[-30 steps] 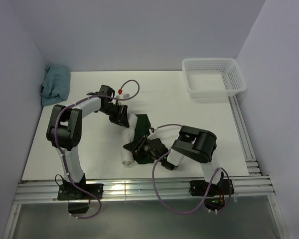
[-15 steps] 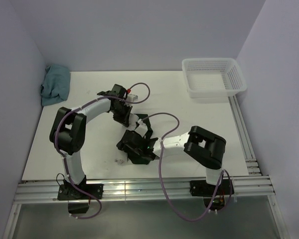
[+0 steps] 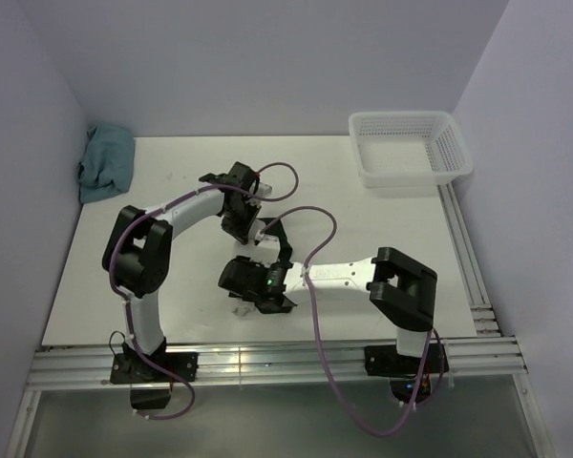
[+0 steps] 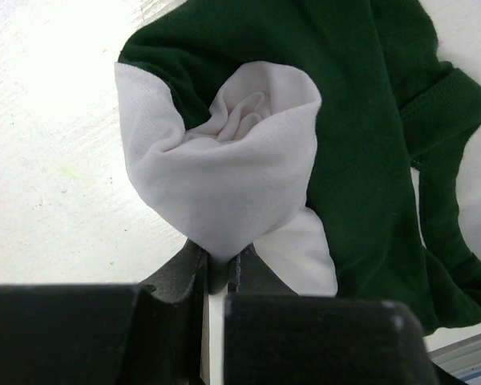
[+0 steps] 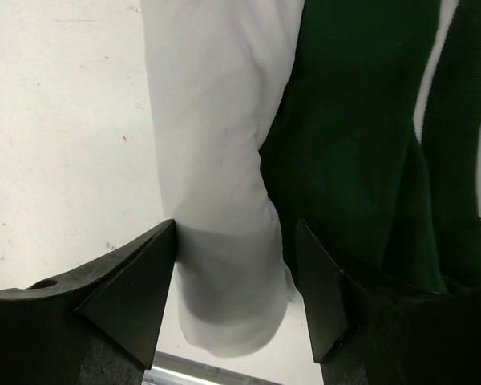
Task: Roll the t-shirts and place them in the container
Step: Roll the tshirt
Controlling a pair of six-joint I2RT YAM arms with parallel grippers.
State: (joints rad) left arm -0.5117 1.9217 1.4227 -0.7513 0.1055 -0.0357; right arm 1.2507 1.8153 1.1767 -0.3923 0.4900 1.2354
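We judged the rolling partly done. The one t-shirt (image 4: 224, 184) lay mid-worktop (image 3: 382, 248), its cream body wound into a roll with green cloth loose beside it. Our left claw (image 4: 218, 269) clenched the roll's end, and our right claw (image 5: 234, 297) stood released astride it. We counted one basket (image 3: 408, 148) and one teal cloth (image 3: 107, 162).
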